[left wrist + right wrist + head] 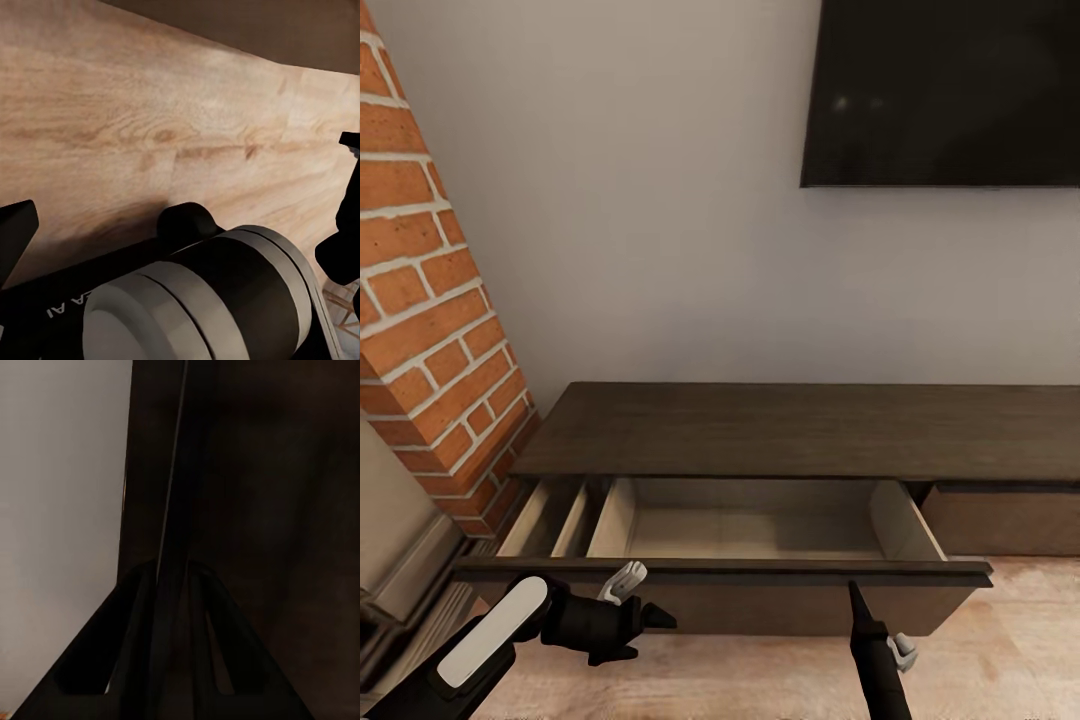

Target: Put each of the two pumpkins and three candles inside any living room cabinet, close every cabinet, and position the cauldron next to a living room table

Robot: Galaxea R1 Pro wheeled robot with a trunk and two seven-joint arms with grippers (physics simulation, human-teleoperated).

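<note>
The long dark-brown cabinet (800, 430) stands against the wall with one wide drawer (740, 572) pulled out, its beige inside bare. My left gripper (645, 630) hangs low in front of the drawer's left end, pointing right. A grey and black part of my own arm lies across the view close to the wrist camera, and the gripper is open and empty. My right gripper (853, 592) is shut, its pointed tip (171, 577) up against the drawer front near the right end. The pumpkins and the cauldron are out of view.
A red brick column (430, 330) rises left of the cabinet. A dark TV (950, 90) hangs on the wall above. A closed drawer front (1010, 520) lies to the right. Light wood floor (150, 112) runs under both arms.
</note>
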